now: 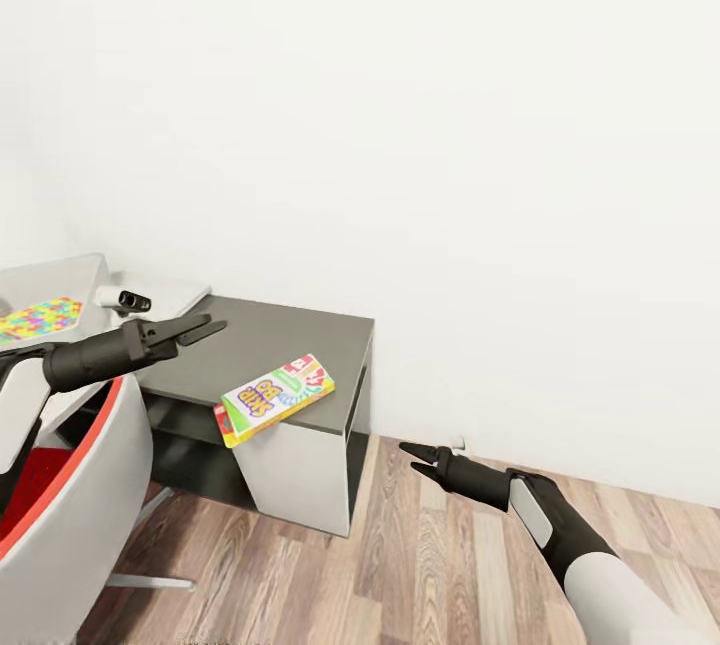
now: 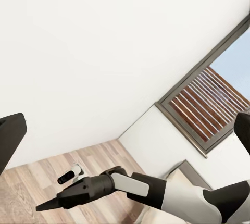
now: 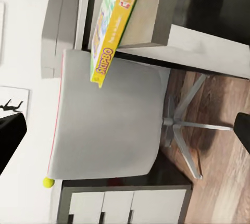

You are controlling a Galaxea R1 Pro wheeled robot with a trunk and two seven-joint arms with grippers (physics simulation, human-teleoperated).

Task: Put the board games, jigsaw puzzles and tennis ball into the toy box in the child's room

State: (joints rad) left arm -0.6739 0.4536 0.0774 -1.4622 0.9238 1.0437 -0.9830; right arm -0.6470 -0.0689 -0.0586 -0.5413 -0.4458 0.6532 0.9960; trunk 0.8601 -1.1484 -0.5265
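Note:
A green-yellow-red SKIP-BO board game (image 1: 275,397) lies on the table's dark grey wing (image 1: 270,340), one end overhanging the front edge; the right wrist view looks at this box (image 3: 112,26) from the side. A bright jigsaw puzzle (image 1: 40,317) lies in the light grey toy box at far left. The tennis ball (image 3: 48,182) sits on the table beyond the chair. My left gripper (image 1: 205,328) hovers open over the wing, left of the game. Low above the floor to the right of the table, my right gripper (image 1: 412,457) is open and empty. The toy box is in view on the table.
A grey swivel chair with red trim (image 1: 60,515) stands close at the lower left, its star base (image 3: 182,125) on the wooden floor (image 1: 400,575). A small white and black camera sits on my left wrist. White drawers (image 3: 125,206) sit under the table. A window with blinds (image 2: 208,109) is nearby.

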